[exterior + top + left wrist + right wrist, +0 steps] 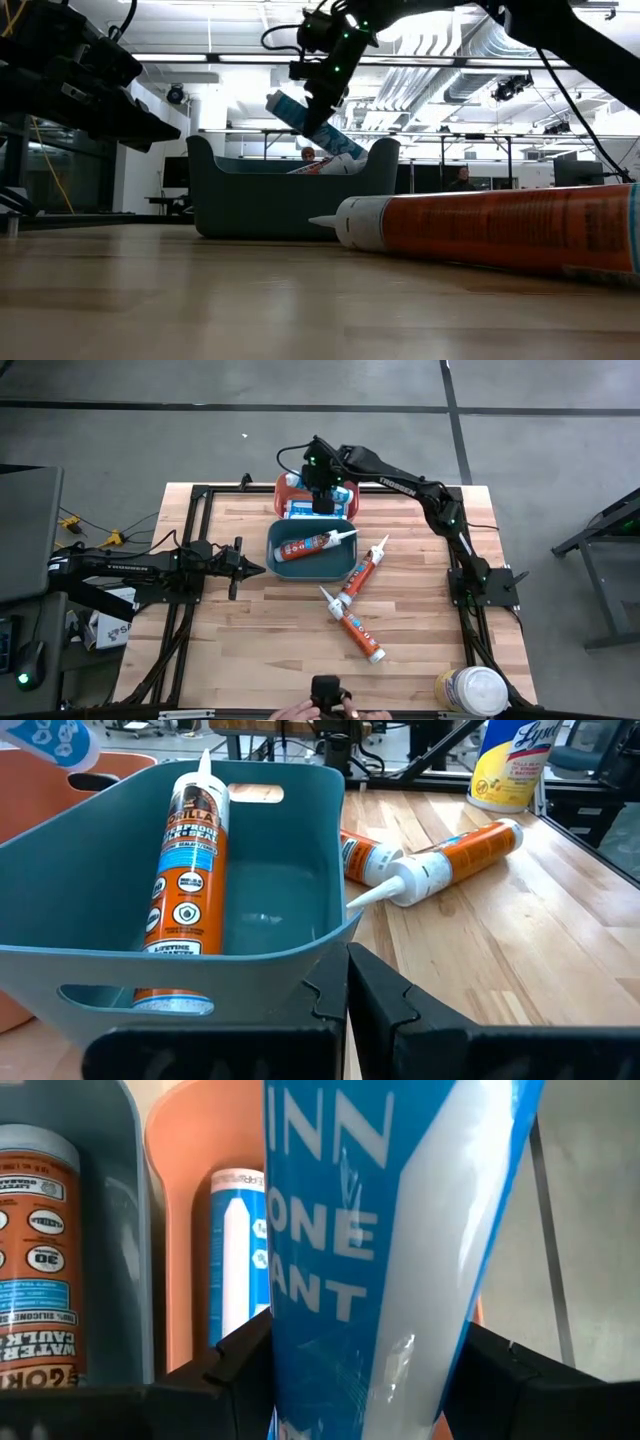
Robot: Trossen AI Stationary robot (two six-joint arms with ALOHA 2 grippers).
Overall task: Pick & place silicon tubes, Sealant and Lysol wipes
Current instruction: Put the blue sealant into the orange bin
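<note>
My right gripper (322, 498) is shut on a blue-and-white sealant cartridge (305, 120) above the orange bin (283, 488) at the far middle of the table. Another blue cartridge (235, 1250) lies in that bin. A teal bin (280, 538) in front of it holds one orange silicone tube (310, 545). Two more orange tubes (362, 572) (355, 625) lie on the table to its right. The Lysol wipes canister (470, 690) stands at the near right corner. My left gripper (258, 570) is shut and empty, just left of the teal bin. My right gripper pinches the blue cartridge's round body (300, 1350) between its two fingers, one on either side. The fingers come from above, pointing down, and lie across the cartridge. The cartridge is lifted clear and tilted above the orange bin; which end is lower I cannot tell.
A person's hand (310, 710) with a dark object shows at the table's near edge. Black frame rails run along the table's left, right and far sides. The bare wood lies in the near left part.
</note>
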